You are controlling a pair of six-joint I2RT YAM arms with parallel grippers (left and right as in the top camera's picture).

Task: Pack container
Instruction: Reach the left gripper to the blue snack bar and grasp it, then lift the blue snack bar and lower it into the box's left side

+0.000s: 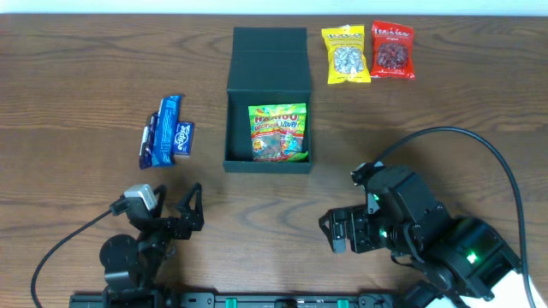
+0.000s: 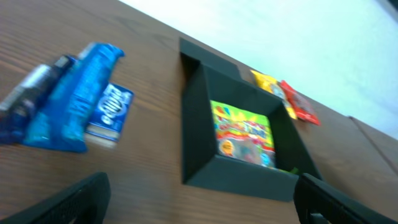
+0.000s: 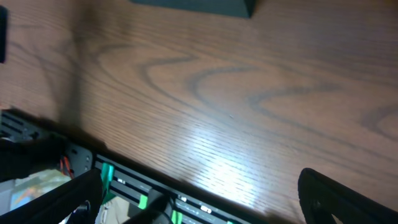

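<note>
Container (image 1: 267,90) sits open near the middle of the far half of a brown wood-grain table (image 1: 428,111), its lid flap laid back flat toward the far edge. Beyond that edge runs a pale, plain surface (image 2: 311,37). Along the near edge of the table lies a black rail with green fittings (image 3: 124,180).

Inside the container one bright gummy packet (image 1: 277,133) lies flat against the near wall, label up. The rest of the dark floor behind it is bare.

To the right of the lid, a yellow packet (image 1: 346,55) and a red packet (image 1: 393,50) lie side by side on the wood, touching or nearly so. Well to the left of the container lies a small cluster of blue wrappers (image 1: 167,130), overlapping one another.

The left gripper (image 1: 180,214) is low at the near left, holding nothing, its fingers spread wide. The right gripper (image 1: 336,231) is at the near right, also spread and holding nothing. A black cable (image 1: 505,171) arcs over the right arm.
</note>
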